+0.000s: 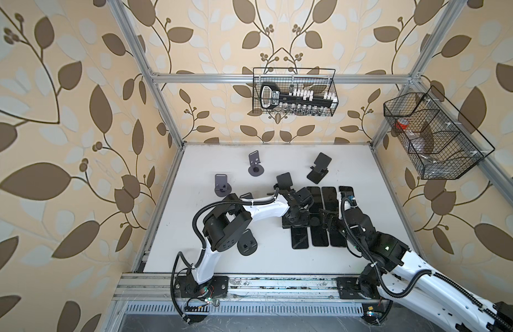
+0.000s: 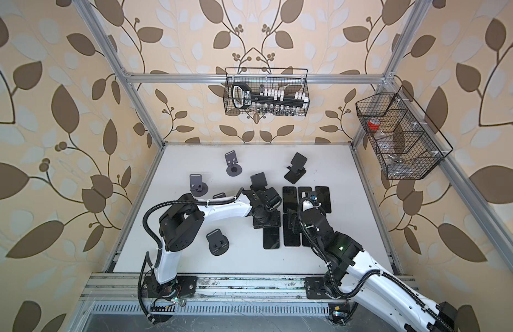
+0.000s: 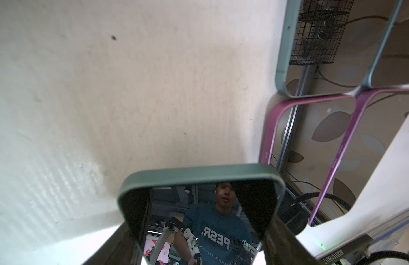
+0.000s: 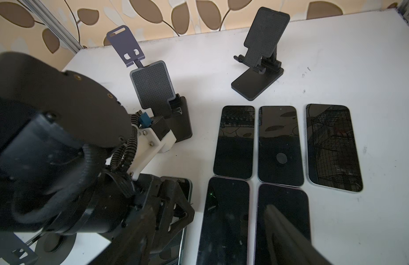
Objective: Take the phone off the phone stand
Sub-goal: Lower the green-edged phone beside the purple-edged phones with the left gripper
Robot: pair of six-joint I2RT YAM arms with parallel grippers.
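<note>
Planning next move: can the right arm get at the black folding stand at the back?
Probably yes. The right claw hovers open over the flat phones; only bare table lies between them and the black folding stand. The left claw, shut on a green-edged phone, sits aside.

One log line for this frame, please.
left tool: shut on green-edged phone | right tool: open, empty, above laid-out phones | nearby stand: empty | status: phone off stand
</note>
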